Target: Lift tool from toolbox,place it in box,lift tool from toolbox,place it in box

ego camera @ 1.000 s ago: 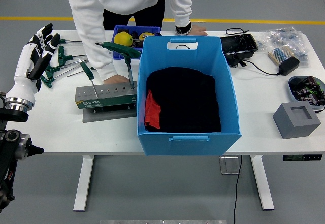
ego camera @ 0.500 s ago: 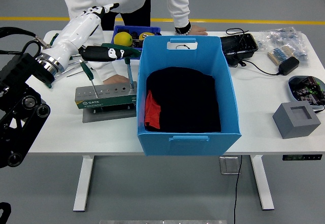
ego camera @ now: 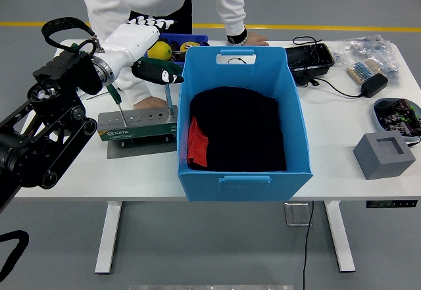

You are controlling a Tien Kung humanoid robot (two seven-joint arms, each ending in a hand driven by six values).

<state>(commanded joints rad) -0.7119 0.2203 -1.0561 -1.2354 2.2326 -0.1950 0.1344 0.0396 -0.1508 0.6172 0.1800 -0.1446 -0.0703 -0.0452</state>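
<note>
Over the bench's (ego camera: 342, 165) left part the left hand (ego camera: 141, 40) hung above a green T-handle tool (ego camera: 164, 83) standing upright in the grey tool rack (ego camera: 135, 127); thumb on the handle, but can't tell if the fingers gripped it. A 2nd green-handled tool (ego camera: 116, 99) stood in the rack too. Blue box (ego camera: 240, 129) just right of the rack held black cloth (ego camera: 240, 132) w/ a red item (ego camera: 197, 142) at its left edge. Behind, a small blue bin (ego camera: 172, 40) held a yellow ball (ego camera: 158, 50). Person's hand (ego camera: 150, 102) rested behind the rack.
</note>
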